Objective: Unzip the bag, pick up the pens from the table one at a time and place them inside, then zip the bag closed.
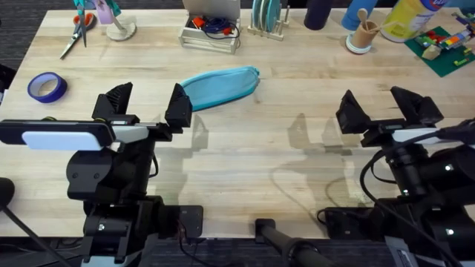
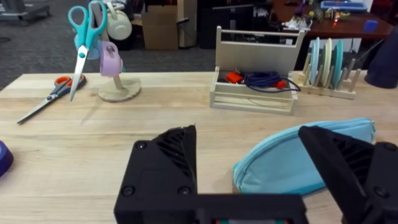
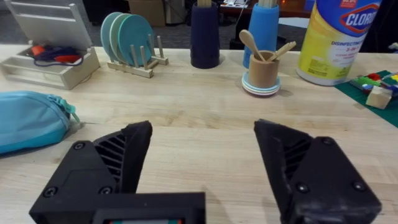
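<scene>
left gripper fingers spread, right gripper likewise

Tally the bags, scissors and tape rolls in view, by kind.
Bag: 1, teal
Scissors: 2, orange-handled scissors flat on the table, teal-handled scissors hanging on the stand
Tape roll: 1, purple
Total: 4

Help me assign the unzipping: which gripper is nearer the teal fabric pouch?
Left. The left gripper is open beside the teal fabric pouch; the right gripper, also open, sits farther away.
</scene>
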Tool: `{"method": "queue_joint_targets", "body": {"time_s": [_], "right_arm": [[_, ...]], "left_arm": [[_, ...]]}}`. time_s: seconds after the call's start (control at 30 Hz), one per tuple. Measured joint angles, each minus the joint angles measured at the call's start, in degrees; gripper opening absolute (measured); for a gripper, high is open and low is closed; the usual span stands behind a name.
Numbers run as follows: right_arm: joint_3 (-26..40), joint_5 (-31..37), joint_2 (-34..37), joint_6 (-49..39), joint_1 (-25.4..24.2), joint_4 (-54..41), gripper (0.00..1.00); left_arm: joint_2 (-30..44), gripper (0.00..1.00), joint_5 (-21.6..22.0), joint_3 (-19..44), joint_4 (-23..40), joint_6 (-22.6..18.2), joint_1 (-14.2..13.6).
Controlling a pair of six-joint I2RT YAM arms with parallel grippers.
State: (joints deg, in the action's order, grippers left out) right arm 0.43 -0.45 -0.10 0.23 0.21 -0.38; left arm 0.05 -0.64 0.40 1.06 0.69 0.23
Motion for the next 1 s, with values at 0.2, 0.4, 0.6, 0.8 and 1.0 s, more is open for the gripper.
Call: {"method": "queue_joint_targets", "body": {"time_s": [0.2, 0.4, 0.6, 0.8, 1.0], "right_arm": [[0.0, -0.02, 0.0, 0.02, 0.0, 0.0, 0.997], [0.0, -0.02, 0.0, 1.5, 0.0, -0.21, 0.997], [0.0, -0.04, 0.0, 2.52, 0.0, 0.19, 0.998], [-0.01, -0.48, 0.05, 2.75, 0.0, 4.62, 0.997], [2.15, -0.5, 0.11, 2.78, 0.0, 4.28, 0.997]], "left_arm": [[0.0, 0.995, 0.0, 0.0, 0.0, 0.0, 0.0], [0.0, 0.994, 0.0, 0.0, 0.34, 0.0, 0.0], [0.0, 0.994, 0.0, 0.0, 0.9, 0.0, 0.0], [0.0, 0.993, 0.01, 0.15, 0.94, 0.01, 0.0], [0.0, 0.993, 0.01, 4.05, 3.44, 0.0, 0.0]]}}
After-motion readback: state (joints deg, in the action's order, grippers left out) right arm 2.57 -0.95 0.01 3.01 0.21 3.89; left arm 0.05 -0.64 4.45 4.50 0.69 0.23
